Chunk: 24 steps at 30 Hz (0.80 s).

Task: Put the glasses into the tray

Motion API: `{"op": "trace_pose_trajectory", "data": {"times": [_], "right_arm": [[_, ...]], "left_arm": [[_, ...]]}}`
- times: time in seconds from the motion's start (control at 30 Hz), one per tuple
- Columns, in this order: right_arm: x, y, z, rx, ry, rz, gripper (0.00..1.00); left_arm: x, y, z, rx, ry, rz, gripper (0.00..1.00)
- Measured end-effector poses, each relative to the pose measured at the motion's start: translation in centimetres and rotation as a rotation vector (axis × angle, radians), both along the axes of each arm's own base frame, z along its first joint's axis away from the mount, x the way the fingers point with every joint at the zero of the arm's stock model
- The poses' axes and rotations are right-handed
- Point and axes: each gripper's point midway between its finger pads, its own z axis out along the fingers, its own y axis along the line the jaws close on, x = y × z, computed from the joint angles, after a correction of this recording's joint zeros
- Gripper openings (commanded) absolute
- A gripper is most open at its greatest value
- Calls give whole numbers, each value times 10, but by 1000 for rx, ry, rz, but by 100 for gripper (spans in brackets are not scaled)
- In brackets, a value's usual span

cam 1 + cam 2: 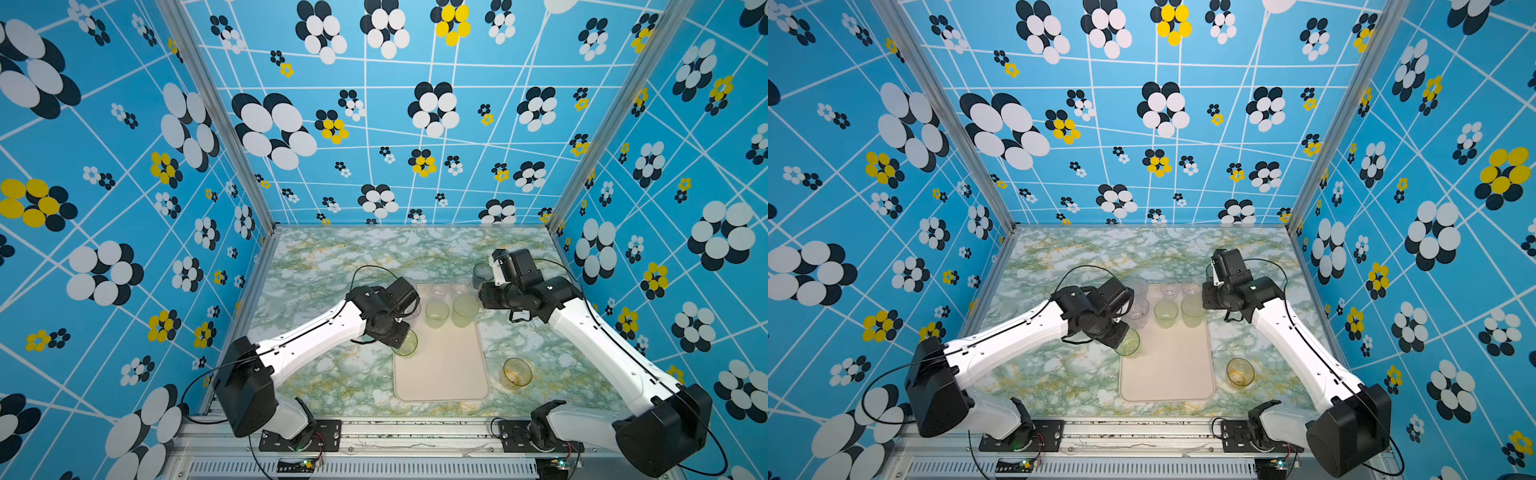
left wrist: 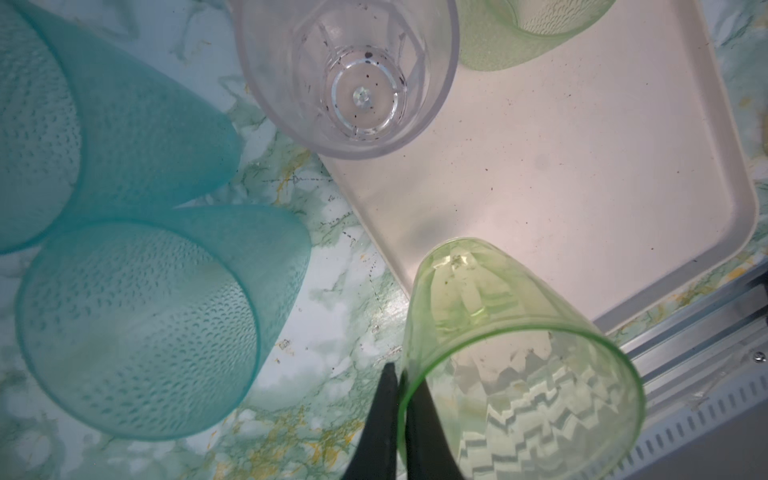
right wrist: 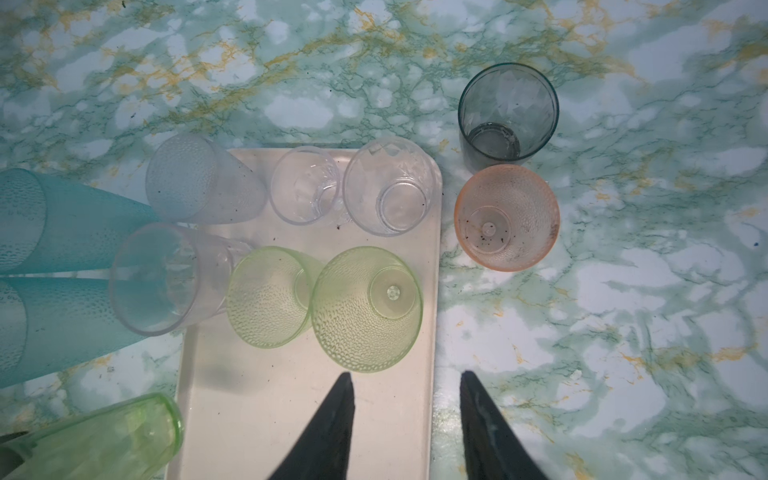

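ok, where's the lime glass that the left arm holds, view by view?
Top view: lime glass at the tray's left edge, half under the left arm.
Top view: lime glass, same spot.
Left wrist: lime glass close up, rim pinched in the left tool.
Right wrist: lime glass beside the tray's long edge, partly cut off.
Shared landmark: the tray.

No legible text, label or number in view.

White links (image 1: 316, 332), black joints (image 1: 245, 395), thin black cables (image 1: 372, 266), black left claw (image 2: 398, 372) and right claw (image 3: 405, 374).
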Motion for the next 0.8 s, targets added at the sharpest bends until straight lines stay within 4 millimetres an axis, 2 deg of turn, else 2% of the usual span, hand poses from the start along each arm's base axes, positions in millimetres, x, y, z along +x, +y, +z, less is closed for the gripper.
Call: {"op": "trace_pose_trajectory", "data": {"times": [0.33,0.73,0.8], "right_arm": [[1,1,6,6,-4,4,44],[1,2,3,2,7,4,44],[1,2,2,1,9,4,44]], "left_arm": [[21,-11,-24,106,-3,-76,5],[28,-10,-51,169,47,-109,7],[29,-11,-51,162,51,-109,12]]}}
